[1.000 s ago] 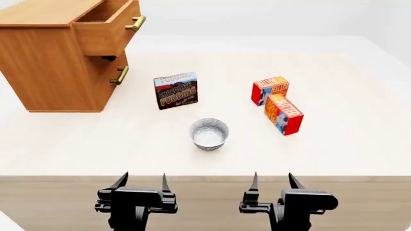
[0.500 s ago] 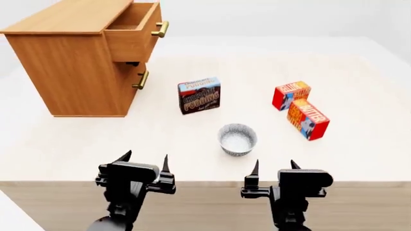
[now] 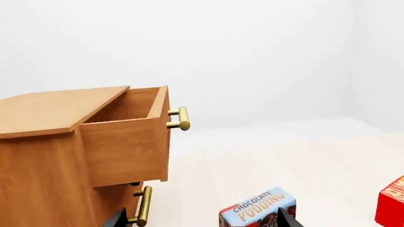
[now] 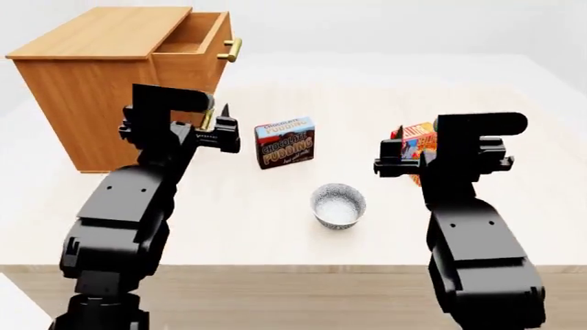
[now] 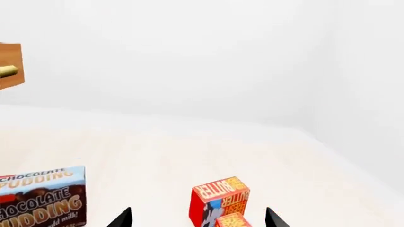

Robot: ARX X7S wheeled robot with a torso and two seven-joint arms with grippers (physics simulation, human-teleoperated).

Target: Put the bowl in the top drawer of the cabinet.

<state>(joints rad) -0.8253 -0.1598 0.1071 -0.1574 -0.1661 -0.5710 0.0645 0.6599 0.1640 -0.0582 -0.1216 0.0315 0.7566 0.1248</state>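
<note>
On table centre: bowl [image 4: 337,205] apart from boxes | top drawer [image 4: 195,48] open | both fingers spread

You get bright, even, sharp renders; soft faint shadows sit under the cabinet [image 4: 101,82], no glare or blur
</note>
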